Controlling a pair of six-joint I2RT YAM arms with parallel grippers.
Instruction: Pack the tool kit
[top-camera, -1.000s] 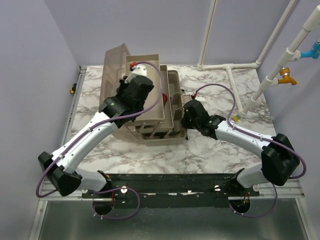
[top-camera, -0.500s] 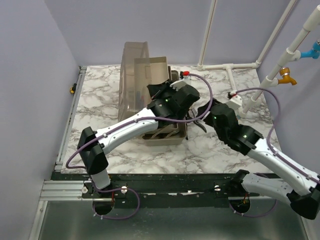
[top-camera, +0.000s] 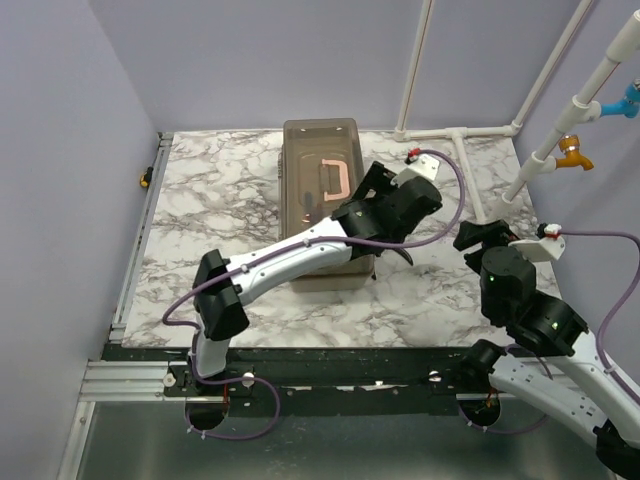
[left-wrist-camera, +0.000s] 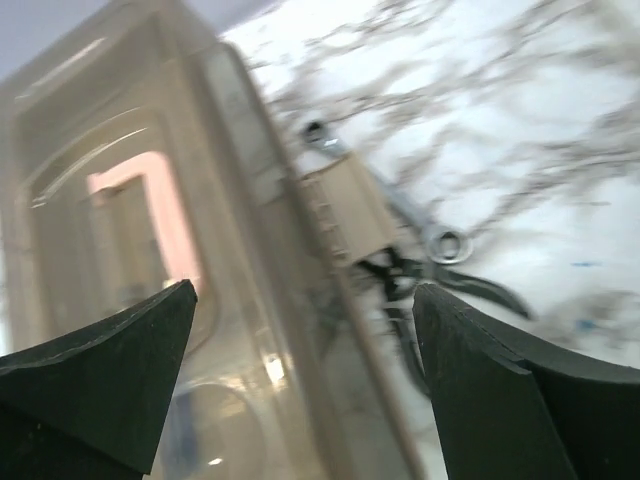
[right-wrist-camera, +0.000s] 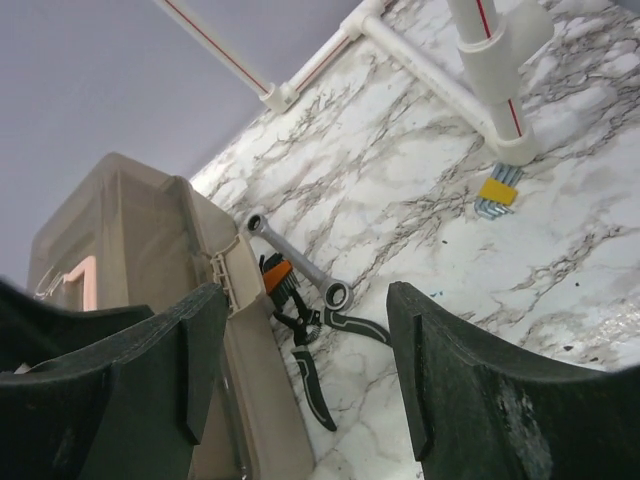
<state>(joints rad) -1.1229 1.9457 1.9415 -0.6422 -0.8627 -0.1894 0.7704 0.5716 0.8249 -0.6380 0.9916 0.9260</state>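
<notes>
The beige tool kit box (top-camera: 318, 205) lies on the marble table with its clear lid down and its pink handle (top-camera: 335, 178) on top. My left gripper (top-camera: 397, 248) hangs open by the box's right side, over the side latch (left-wrist-camera: 345, 205), holding nothing (left-wrist-camera: 305, 300). On the marble right beside the box lie a silver wrench (right-wrist-camera: 300, 265), black pliers (right-wrist-camera: 322, 345) and an orange hex key set (right-wrist-camera: 275, 273). My right gripper (top-camera: 476, 232) is raised to the right of them, open and empty (right-wrist-camera: 305, 300).
A white pipe frame (top-camera: 460, 135) runs along the back right of the table, with one foot (right-wrist-camera: 500, 60) standing on the marble. A small yellow-banded hex key set (right-wrist-camera: 497, 195) lies by that foot. The violet wall closes the back.
The box's lid has come down shut. My left arm swung from the box's left to its right side and opened. My right arm drew back right, rose and opened.
</notes>
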